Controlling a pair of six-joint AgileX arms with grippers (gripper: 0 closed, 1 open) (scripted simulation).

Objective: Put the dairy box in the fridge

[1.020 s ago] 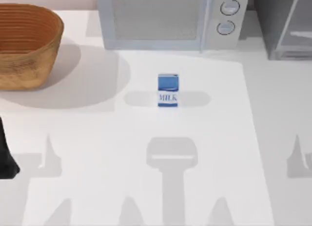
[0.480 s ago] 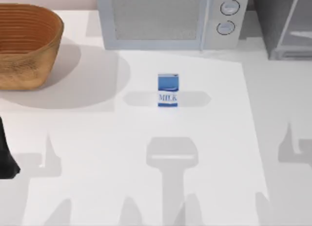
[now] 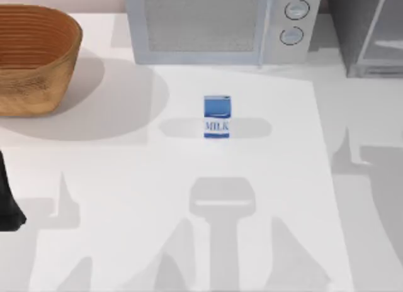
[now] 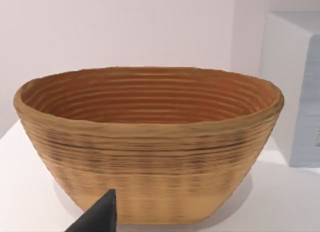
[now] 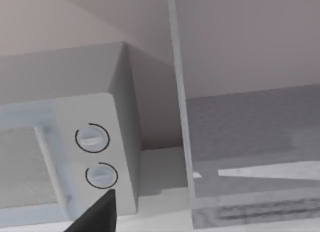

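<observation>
The dairy box (image 3: 217,117), a small blue carton with a white MILK band, stands upright in the middle of the table, in front of the microwave. The fridge (image 3: 366,33) is the dark grey box at the back right corner; in the right wrist view the fridge (image 5: 250,122) rises close ahead, beside the microwave. A dark tip of my right gripper (image 5: 97,215) shows low in that view, facing the gap between the two appliances. My left arm (image 3: 6,204) rests at the table's left edge, and my left gripper (image 4: 100,218) faces the basket. Neither gripper touches the carton.
A silver-white microwave (image 3: 217,26) with two round dials (image 5: 92,138) stands at the back centre. A large woven basket (image 3: 34,56) sits at the back left. Arm shadows fall on the white tabletop (image 3: 126,179) in front of the carton and at the right.
The shadow of my right arm on the table's right side has moved toward the back, nearer the fridge. The dairy box and my left arm have stayed still.
</observation>
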